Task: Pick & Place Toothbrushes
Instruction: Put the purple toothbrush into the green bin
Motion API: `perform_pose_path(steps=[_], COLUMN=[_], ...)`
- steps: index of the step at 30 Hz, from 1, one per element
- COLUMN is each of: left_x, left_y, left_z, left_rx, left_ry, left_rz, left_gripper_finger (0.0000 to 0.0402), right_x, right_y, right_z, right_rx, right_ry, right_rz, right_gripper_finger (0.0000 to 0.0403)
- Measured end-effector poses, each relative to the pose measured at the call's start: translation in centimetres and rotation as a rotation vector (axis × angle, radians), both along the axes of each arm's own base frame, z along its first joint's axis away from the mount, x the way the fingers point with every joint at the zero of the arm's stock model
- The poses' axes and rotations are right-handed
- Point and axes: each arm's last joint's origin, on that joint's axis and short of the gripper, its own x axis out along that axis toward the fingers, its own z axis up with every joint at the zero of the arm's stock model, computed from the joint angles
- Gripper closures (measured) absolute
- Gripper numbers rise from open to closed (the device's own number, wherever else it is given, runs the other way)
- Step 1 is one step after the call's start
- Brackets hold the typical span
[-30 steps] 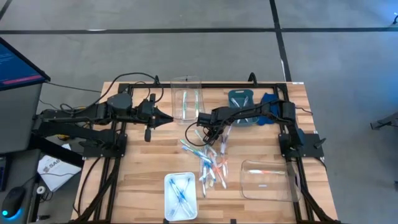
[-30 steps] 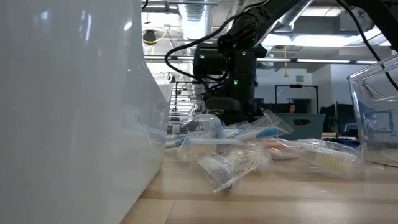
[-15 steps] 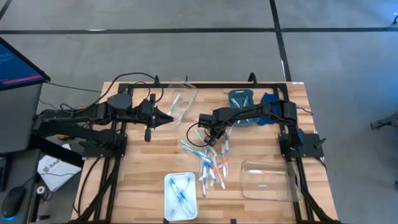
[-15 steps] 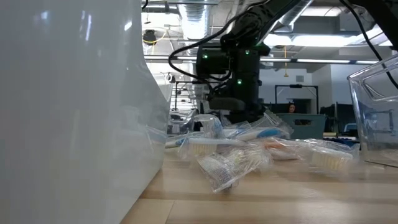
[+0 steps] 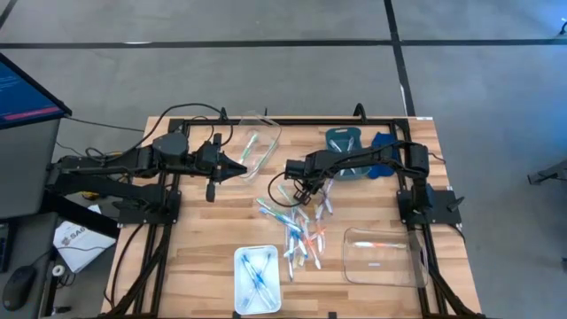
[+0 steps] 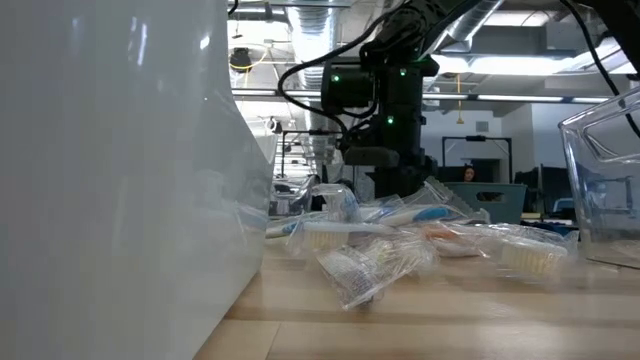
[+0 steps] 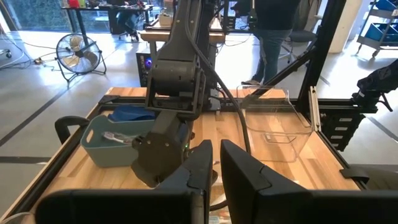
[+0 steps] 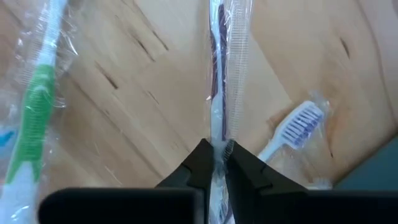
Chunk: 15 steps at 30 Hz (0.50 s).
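Two arms share the work here, and only the right one is engaged with the toothbrushes (image 5: 299,229). The right end effector (image 8: 214,155) sits low over the far edge of the pile, clenched on a single wrapped toothbrush (image 8: 217,74) near one end, with the plastic sleeve pinched between the fingers (image 8: 198,163). Gripping at the end leaves the rest of the handle free to hang below the fingers, which should make lowering it into a container easier. Remaining toothbrushes lie scattered on the wooden tabletop (image 5: 204,248) in a loose heap near its middle, several crossing one another, each in its own clear wrapper; a green-handled one (image 8: 34,106) and a white-bristled one (image 8: 292,130) lie just beside the gripped piece. The left end effector (image 5: 237,168) is shut on nothing, held still well above the table and pointing sideways toward a clear bin (image 5: 257,146). A white tray (image 5: 257,270) at the near edge already contains a few toothbrushes, a second clear bin (image 5: 381,257) stands at the near right, and a blue-grey tub (image 5: 343,142) sits at the far side. Because the wrappers overlap, a neighbouring piece may be dragged along on lifting.
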Motion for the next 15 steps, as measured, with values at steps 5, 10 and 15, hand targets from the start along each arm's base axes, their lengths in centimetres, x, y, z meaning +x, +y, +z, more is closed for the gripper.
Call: perform_pose_path(steps=[5,10,15], left_x=[0.0,0.0,0.0], left_y=[0.0,0.0,0.0], left_z=[0.0,0.0,0.0], left_rx=[0.000,0.000,0.000], left_ry=[0.000,0.000,0.000], left_rz=[0.000,0.000,0.000], left_gripper_finger=[0.0376,0.0376,0.0376], right_x=[0.0,-0.1,-0.8], right_y=[0.0,0.0,-0.3], right_z=[0.0,0.7,3.3], right_rx=[-0.002,-0.004,-0.027], right_ry=[-0.004,-0.017,-0.085], right_rz=[0.000,-0.001,-0.019], right_gripper_finger=[0.0385,0.0392,0.0378])
